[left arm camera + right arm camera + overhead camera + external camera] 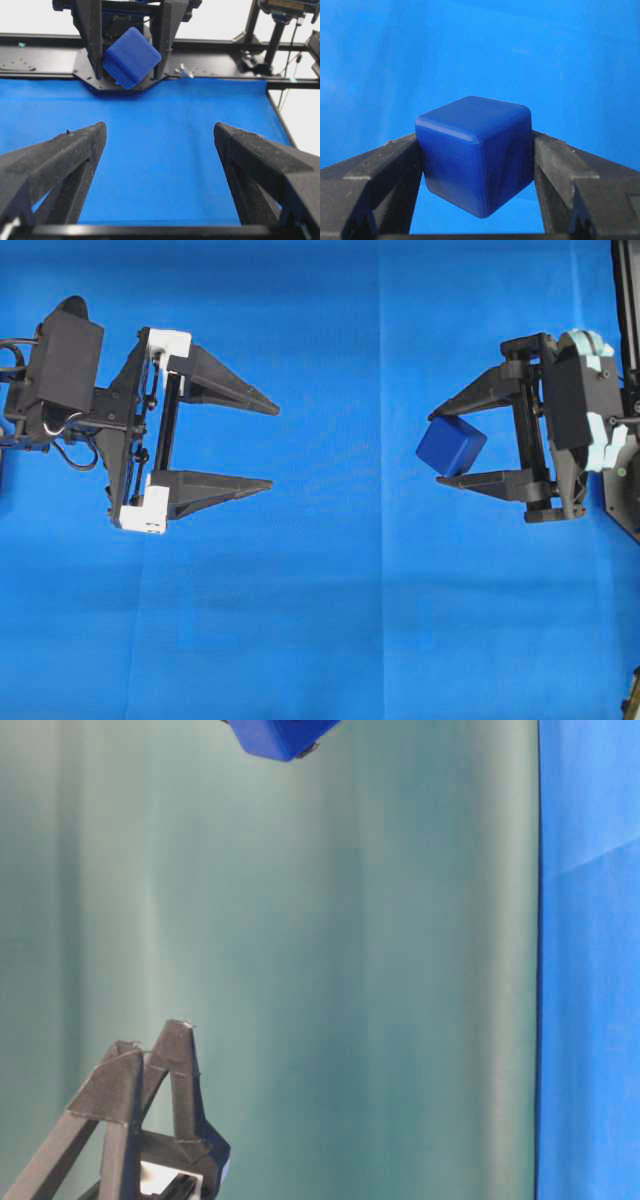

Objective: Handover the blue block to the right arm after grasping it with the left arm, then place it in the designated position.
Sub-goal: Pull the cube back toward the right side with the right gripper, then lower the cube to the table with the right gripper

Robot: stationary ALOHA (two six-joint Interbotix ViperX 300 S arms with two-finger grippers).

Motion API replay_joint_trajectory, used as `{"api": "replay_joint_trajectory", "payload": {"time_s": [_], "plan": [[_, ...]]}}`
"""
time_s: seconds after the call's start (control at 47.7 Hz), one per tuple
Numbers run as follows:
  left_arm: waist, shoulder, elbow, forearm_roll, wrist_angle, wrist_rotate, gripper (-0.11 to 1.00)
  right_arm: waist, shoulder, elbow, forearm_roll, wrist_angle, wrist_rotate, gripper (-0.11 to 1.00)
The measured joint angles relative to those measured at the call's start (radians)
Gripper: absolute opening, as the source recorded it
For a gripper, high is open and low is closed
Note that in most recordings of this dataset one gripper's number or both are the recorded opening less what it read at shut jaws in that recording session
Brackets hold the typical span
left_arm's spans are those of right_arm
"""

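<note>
The blue block (451,445) is a small dark-blue cube, tilted, pinched between the tips of my right gripper (444,446) at the right of the overhead view. It fills the middle of the right wrist view as the blue block (475,155), both black fingers (555,165) pressed on its sides. My left gripper (274,446), with white brackets, stands wide open at the left, its fingertips a good gap away from the block and nothing between them. In the left wrist view the blue block (131,57) hangs ahead, held above the cloth, with my left gripper (160,131) open.
Blue cloth (330,620) covers the whole table. A black frame rail (215,60) and stands run along the far edge behind the right arm. In the table-level view a teal-green backdrop (350,970) fills most of the picture, and the block's lower corner (280,738) shows at the top.
</note>
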Motion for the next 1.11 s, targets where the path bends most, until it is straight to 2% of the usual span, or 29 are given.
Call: {"api": "replay_joint_trajectory", "payload": {"time_s": [0.628,0.817,1.11], "plan": [[0.000,0.000,0.000,0.000,0.005,0.003,0.92,0.000,0.037,0.000,0.000,-0.035,0.000,0.49],[0.000,0.000,0.000,0.000,0.006,0.005,0.92,0.000,0.086,0.000,0.000,-0.091,0.000,0.49],[0.000,-0.002,0.000,0.000,0.006,0.011,0.92,-0.005,0.238,-0.006,-0.002,-0.178,0.000,0.49]]}}
